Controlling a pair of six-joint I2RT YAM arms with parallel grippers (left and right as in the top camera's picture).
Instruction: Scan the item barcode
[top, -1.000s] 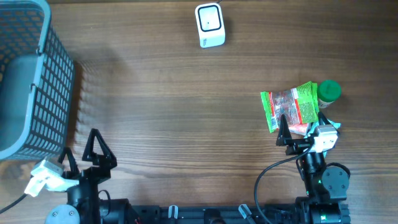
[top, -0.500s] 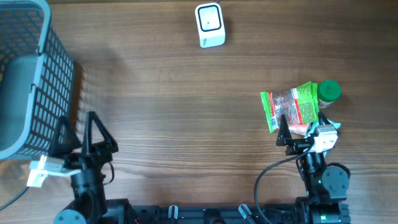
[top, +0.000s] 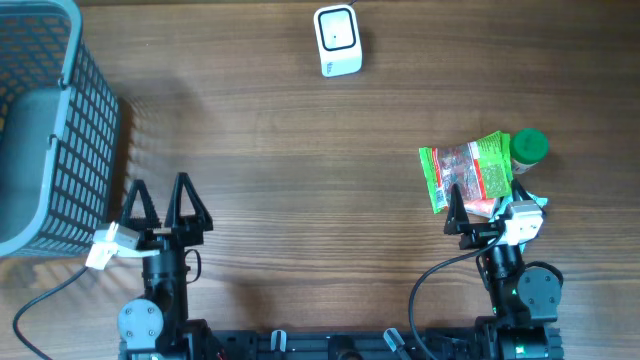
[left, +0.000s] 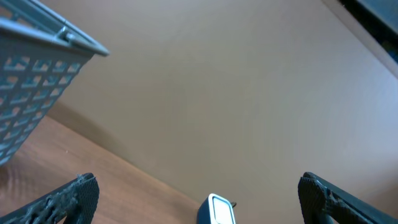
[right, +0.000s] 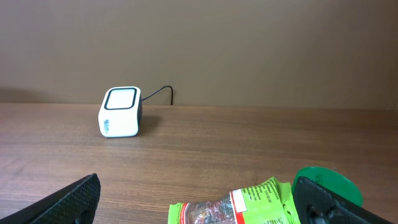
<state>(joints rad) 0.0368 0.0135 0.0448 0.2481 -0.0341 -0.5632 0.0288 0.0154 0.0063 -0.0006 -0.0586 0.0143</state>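
Lying crinkled, green-red snack packet (top: 466, 176); left claw (top: 160, 196), right claw (top: 477, 208) spread apart.

My bench (top: 300, 170) is brown wood with the grain running side to side. At its far edge, near the middle, a white scanner (top: 337, 40) stands with its window facing up, and a dark cable (right: 160, 92) leaves its back. On my left a grey mesh basket (top: 95, 130) sits at the far corner. On my right a green packet (top: 468, 172) lies flat, and a green-lidded jar (top: 529, 146) stands touching its right end.
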